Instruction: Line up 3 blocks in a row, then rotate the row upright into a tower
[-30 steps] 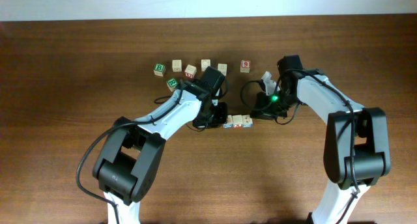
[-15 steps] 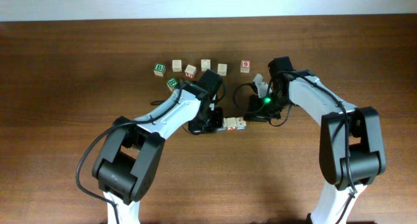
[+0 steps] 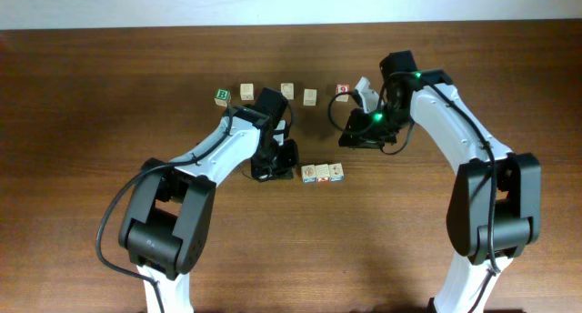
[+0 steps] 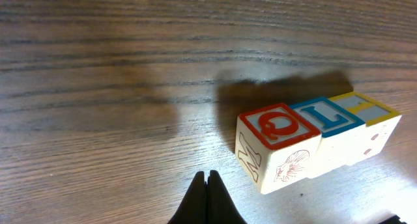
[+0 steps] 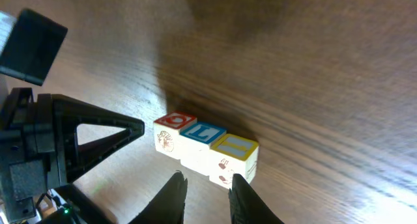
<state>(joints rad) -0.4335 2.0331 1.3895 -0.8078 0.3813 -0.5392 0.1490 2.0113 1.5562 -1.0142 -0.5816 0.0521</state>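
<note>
The three blocks (image 3: 323, 173) sit in a row on the counter (image 3: 109, 167), touching side by side. They are just beside the left claw (image 4: 207, 185), which is shut tight and holds nothing. The right claw (image 5: 207, 193) is open only a little, holds nothing too, and hangs apart from the row. If either claw pushes on one end, the row could break up, because nothing holds the blocks together, and one block might tip over.

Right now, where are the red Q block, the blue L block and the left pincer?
red Q block (image 4: 280, 125), left wrist view, top face.
blue L block (image 4: 334, 116), left wrist view, top face.
left pincer (image 4: 207, 183), left wrist view, between its shut fingertips.
</note>
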